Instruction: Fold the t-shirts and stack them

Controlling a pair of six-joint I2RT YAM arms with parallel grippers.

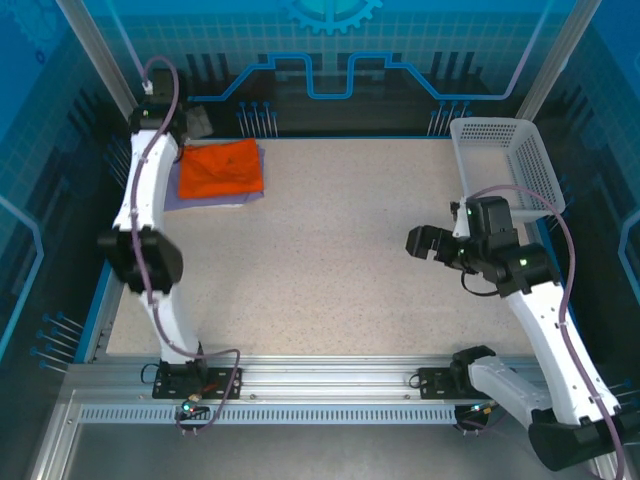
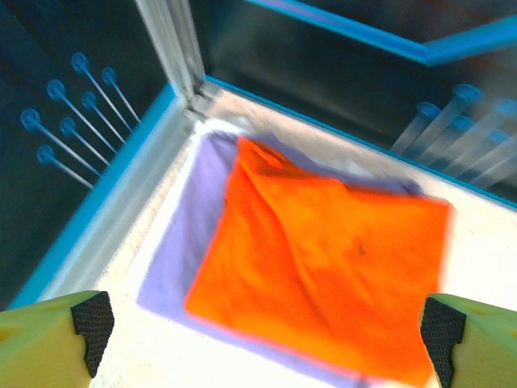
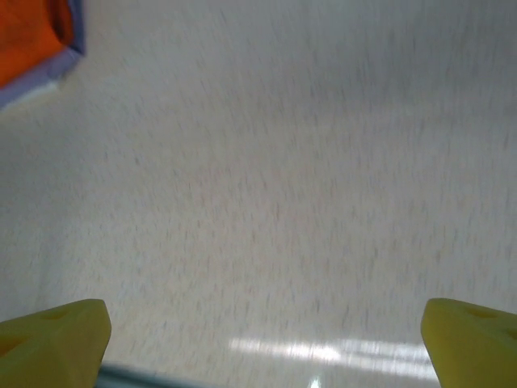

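The orange t-shirt point(image 1: 220, 168) lies folded on top of the folded lavender t-shirt point(image 1: 212, 198) at the table's far left corner. In the left wrist view the orange t-shirt point(image 2: 323, 259) covers most of the lavender t-shirt point(image 2: 198, 214), whose edge shows along the left and front. My left gripper point(image 1: 197, 122) hovers just behind the stack, and in its own view the left gripper point(image 2: 266, 339) stands open with nothing between its fingertips point(image 2: 89, 327). My right gripper point(image 1: 425, 243) hangs open over bare table at the right; its own view shows the right gripper point(image 3: 265, 343) above the tabletop, holding nothing.
A white mesh basket point(image 1: 505, 160) stands at the far right corner, close behind the right arm. A metal post point(image 2: 174, 44) and the blue table rim point(image 2: 97, 218) sit right beside the stack. A corner of the stack point(image 3: 32, 40) shows at the right wrist view's upper left.
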